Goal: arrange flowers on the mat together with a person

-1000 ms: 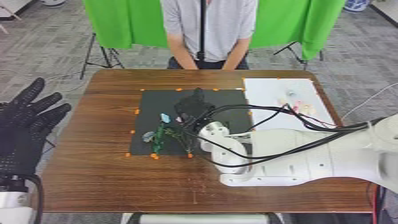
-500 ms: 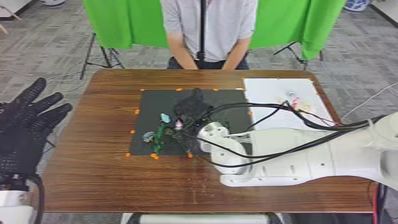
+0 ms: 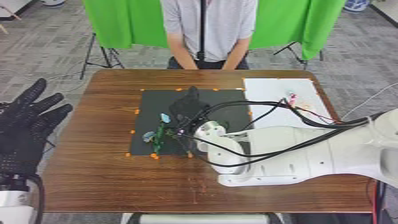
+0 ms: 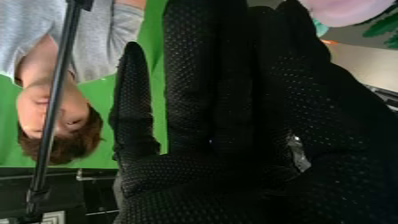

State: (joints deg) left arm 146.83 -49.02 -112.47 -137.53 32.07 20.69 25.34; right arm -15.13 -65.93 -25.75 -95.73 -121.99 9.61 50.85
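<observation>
Right hand (image 3: 188,105) is sitting over the dark mat (image 3: 158,100), palm and fingers black-gloved. In the right wrist view the right hand (image 4: 213,185) is showing partly closed, fingers running straight; a pale pink bloom (image 4: 351,10) with green leaves (image 4: 388,31) is showing close to it, contact unclear. Just beside the hand, head view, a small pinkish bit (image 3: 180,132) is showing, too small to identify.

Next out: green stems and foliage (image 3: 160,138) are lying on the mat, toward its near left part, a pale blue flower (image 3: 165,118) resting at their far end. Orange markers (image 3: 155,156) are dotting the mat's edges. Black cables (image 3: 233,103) are looping over the white right arm (image 3: 293,157), which is crossing the desk (image 3: 107,175) from the right.

Right of the mat, a white sheet (image 3: 266,90) is lying on the desk, holding a pink flower (image 3: 291,95) and paler blooms (image 3: 306,107).

Left hand (image 3: 22,135) is standing at the left edge, released, fingers spreading, well apart from the flowers. Green curtain (image 3: 124,20) is hanging beyond the desk.
</observation>
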